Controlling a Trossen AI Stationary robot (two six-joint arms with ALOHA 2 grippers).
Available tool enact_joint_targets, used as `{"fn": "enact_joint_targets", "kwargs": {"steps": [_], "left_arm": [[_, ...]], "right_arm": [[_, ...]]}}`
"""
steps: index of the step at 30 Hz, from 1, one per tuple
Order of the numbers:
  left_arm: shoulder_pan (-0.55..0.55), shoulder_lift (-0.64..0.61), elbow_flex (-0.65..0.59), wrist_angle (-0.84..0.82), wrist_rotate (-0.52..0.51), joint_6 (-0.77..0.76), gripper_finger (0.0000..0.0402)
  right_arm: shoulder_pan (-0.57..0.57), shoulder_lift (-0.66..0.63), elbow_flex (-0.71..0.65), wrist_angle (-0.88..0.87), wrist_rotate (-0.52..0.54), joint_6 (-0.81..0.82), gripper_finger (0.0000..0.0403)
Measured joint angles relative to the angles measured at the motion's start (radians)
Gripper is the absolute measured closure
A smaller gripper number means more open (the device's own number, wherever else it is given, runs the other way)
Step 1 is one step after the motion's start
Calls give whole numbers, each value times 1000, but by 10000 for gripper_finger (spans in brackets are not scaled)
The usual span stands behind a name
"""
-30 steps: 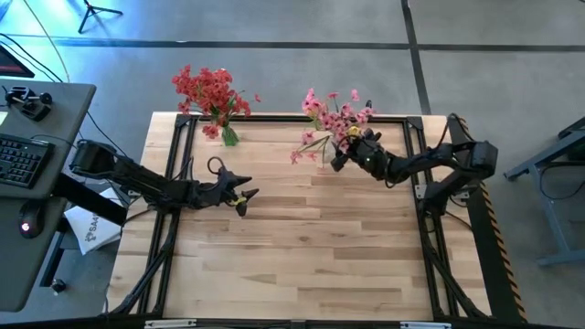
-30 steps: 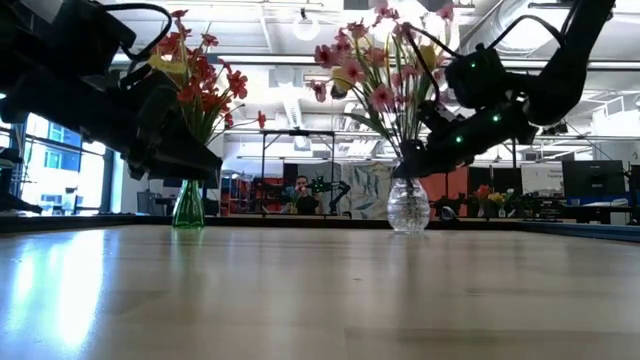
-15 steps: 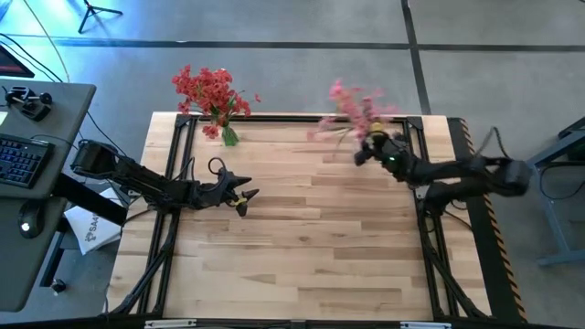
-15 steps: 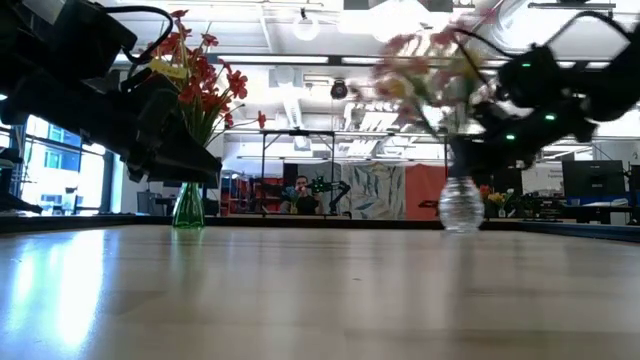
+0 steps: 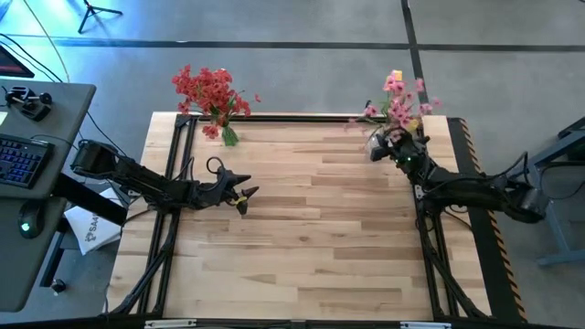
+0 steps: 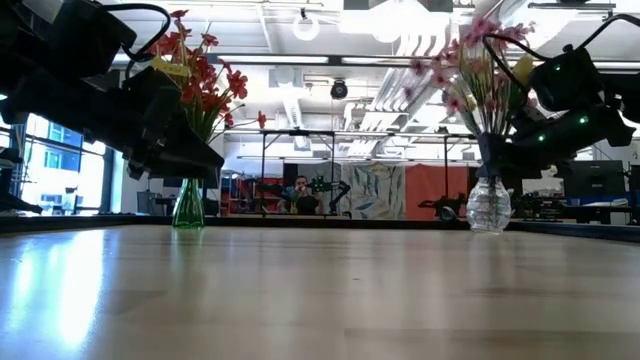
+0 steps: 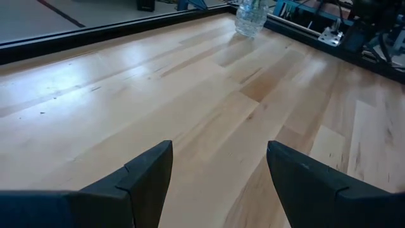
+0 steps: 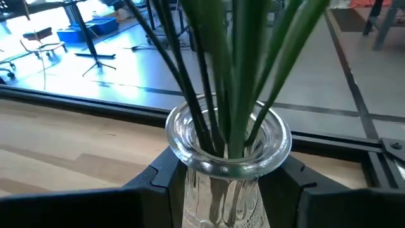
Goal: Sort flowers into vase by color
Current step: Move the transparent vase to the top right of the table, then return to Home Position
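Sorting looks done: red flowers (image 5: 208, 89) in green vase (image 6: 187, 205), pink flowers (image 5: 398, 98) in clear vase (image 8: 226, 158) pinched by right end effector (image 5: 388, 149); left end effector (image 5: 245, 199) spread, idle.

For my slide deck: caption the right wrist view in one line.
Right gripper clasps the neck of the clear glass vase holding green flower stems, at the table's far edge.
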Motion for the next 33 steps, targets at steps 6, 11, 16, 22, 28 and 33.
{"fn": "enact_joint_targets", "kwargs": {"steps": [6, 11, 16, 22, 28, 33], "left_arm": [[0, 0, 0, 1, -2, 1, 159], [0, 0, 0, 1, -2, 0, 159], [0, 0, 0, 1, -2, 0, 159], [0, 0, 0, -2, -2, -1, 159], [1, 0, 1, -2, -2, -2, 159], [1, 0, 1, -2, -2, -2, 159]], "right_arm": [[0, 0, 1, -6, 1, -9, 236], [0, -3, 1, -15, -3, -53, 156], [1, -24, 3, -27, -10, -70, 116], [1, -93, 79, -251, -55, -47, 116], [27, -177, 233, -646, -49, -24, 129], [82, -243, 308, -898, -35, 7, 148]]}}
